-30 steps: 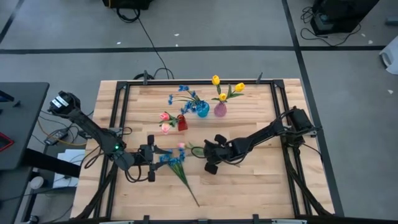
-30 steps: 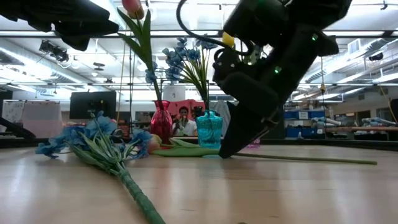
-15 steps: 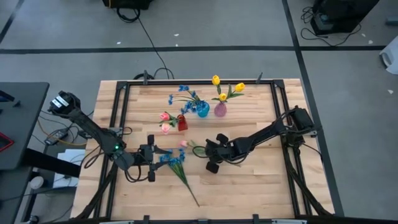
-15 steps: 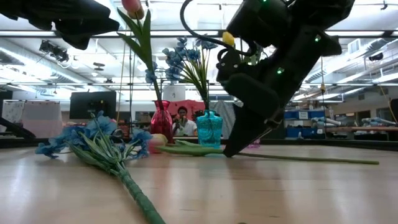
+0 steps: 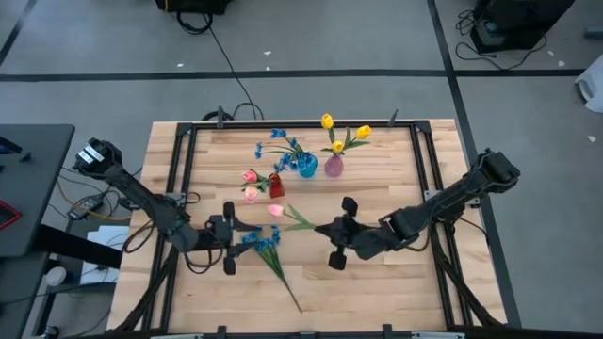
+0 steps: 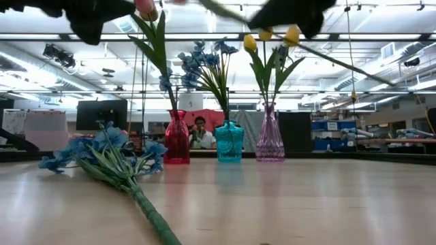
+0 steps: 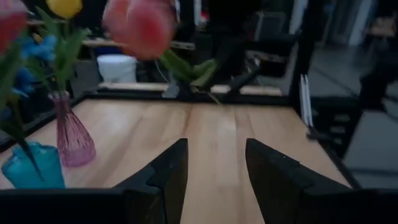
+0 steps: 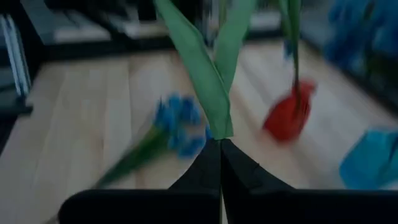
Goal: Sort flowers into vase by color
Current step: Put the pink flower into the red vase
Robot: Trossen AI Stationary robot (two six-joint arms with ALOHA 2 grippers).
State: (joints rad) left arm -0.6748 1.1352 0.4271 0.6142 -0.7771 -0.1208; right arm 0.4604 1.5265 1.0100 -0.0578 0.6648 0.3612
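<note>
At the centre of the wooden table [image 5: 396, 160], the right gripper [image 5: 334, 232] is pinched tight on the green stem of a pink tulip [image 5: 275, 211], carried clear of the boards with its blossom pointing left toward the red vase [image 5: 276, 186]. In the low view this gripper is only a dark shape at the top edge, with the flower's green stem slanting down to the right, and the right wrist view shows the fingers [image 8: 211, 168] meeting on the leaves but not the blossom.

The left gripper [image 5: 229, 239] hovers just left of a blue flower [image 5: 267, 242] lying flat on the boards, its fingers [image 7: 168, 177] spread with nothing between them. That flower's stem runs toward the near edge.

Along the far side stand three vases: the red one with pink tulips, a blue vase [image 5: 306, 168] with blue blossoms, and a pink vase [image 5: 334, 167] with yellow tulips [image 5: 327, 121]. The vases' fill is hard to judge from above.

Beyond the table a seated person [image 6: 199, 131] shows partly between the vases, under ceiling lights. Grey floor [image 5: 311, 38] with cables surrounds the table.
</note>
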